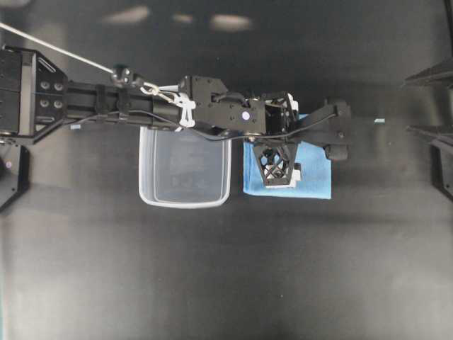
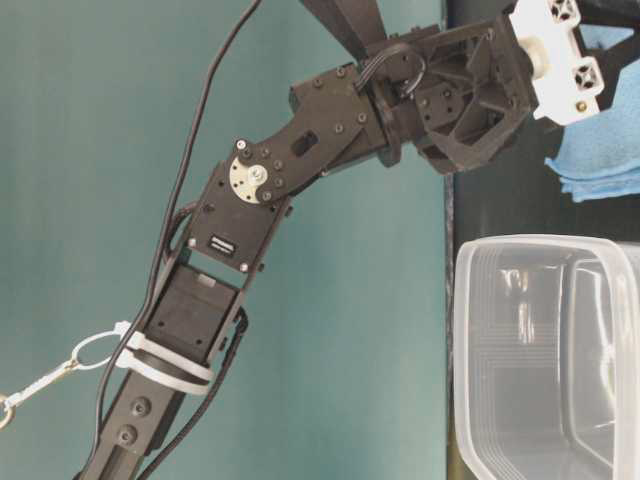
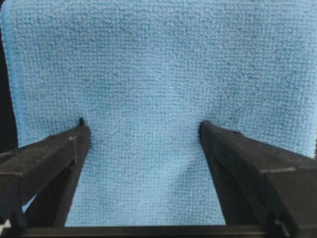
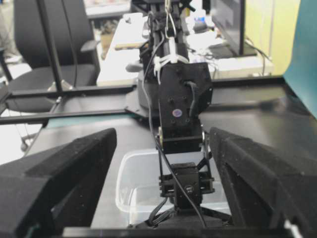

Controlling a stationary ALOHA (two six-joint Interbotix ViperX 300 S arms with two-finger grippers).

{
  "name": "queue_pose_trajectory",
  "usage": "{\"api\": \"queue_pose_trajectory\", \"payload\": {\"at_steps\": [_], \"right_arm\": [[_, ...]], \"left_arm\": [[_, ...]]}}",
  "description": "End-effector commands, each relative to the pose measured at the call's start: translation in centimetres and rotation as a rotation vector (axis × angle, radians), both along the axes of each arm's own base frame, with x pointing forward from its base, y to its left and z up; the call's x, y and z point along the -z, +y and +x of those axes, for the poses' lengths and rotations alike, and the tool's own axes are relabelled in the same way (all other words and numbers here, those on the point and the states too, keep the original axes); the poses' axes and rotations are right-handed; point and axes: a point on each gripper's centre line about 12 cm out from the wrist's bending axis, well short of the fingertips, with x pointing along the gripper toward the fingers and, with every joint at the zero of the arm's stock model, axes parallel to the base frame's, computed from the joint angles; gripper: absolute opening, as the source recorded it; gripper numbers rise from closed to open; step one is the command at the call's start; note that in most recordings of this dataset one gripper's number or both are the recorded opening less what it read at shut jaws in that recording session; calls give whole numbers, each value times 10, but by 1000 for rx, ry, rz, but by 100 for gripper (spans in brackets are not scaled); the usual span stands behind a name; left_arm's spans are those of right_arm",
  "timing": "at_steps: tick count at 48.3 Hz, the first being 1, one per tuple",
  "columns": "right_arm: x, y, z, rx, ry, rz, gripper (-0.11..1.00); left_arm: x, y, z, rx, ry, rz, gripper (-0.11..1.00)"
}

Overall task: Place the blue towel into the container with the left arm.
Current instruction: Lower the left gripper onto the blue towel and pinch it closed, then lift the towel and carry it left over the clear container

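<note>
Your left gripper (image 3: 143,131) is spread wide with both fingertips on the one blue towel (image 1: 312,174), grasping nothing; the single container (image 1: 185,168) sits just beside it.

Much of the towel (image 1: 311,177) is hidden overhead by the left gripper (image 1: 277,173). In the table-level view, the tub (image 2: 540,350) is cut off at the right and bottom edges. Fingertip contact with the cloth cannot be told.
</note>
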Motion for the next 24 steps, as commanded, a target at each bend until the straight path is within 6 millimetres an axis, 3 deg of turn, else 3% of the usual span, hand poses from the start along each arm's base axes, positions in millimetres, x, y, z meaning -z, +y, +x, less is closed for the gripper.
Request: {"api": "queue_pose_trajectory", "payload": {"at_steps": [1,4,8,18,24], "right_arm": [[-3,0,1,2,-8,3,74],[-4,0,1,2,-9,1,74],[-3,0,1,2,-8,3,74],[-5,-1,0,3,-12,3,73],[-5,0,0,2,-15,3,73]], "left_arm": [[2,-2,0,9,3,4,85],[2,-3,-1,11,8,5,81],[2,-6,0,15,6,5,67],[-14,-17,0,38,-21,8,10],[-44,-17,-2,36,-61,8,6]]}}
